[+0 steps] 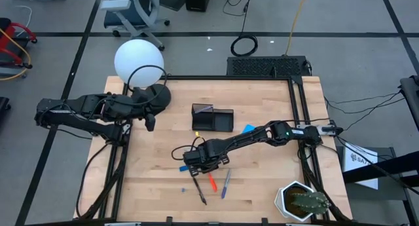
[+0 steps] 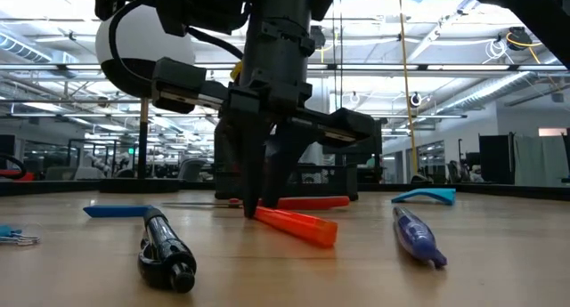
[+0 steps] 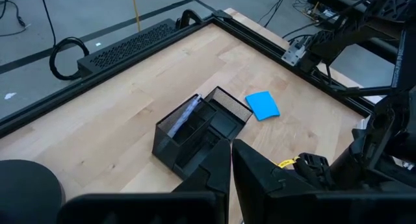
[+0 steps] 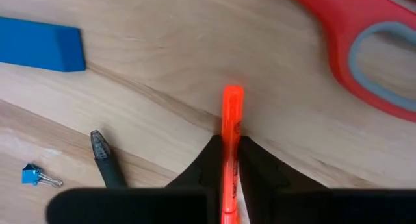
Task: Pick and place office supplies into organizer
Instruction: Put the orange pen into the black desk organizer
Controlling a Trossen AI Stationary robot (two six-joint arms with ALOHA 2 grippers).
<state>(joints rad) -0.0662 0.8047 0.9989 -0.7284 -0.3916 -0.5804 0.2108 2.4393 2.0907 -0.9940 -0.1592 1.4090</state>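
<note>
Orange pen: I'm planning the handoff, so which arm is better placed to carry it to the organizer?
Right. Its claw is closed around the orange pen on the table, near the organizer. The left claw is shut and empty beside the lamp base.

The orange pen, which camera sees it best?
The right wrist view: the orange pen fills the middle, pinched in the right gripper. The low view shows it tilted on the table. The high view shows a speck. The left wrist view misses it.

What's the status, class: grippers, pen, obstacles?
Right gripper shut on orange pen, pen on table. Left gripper shut, idle by lamp base. Organizer clear ahead; scissors lie close beside the pen.
</note>
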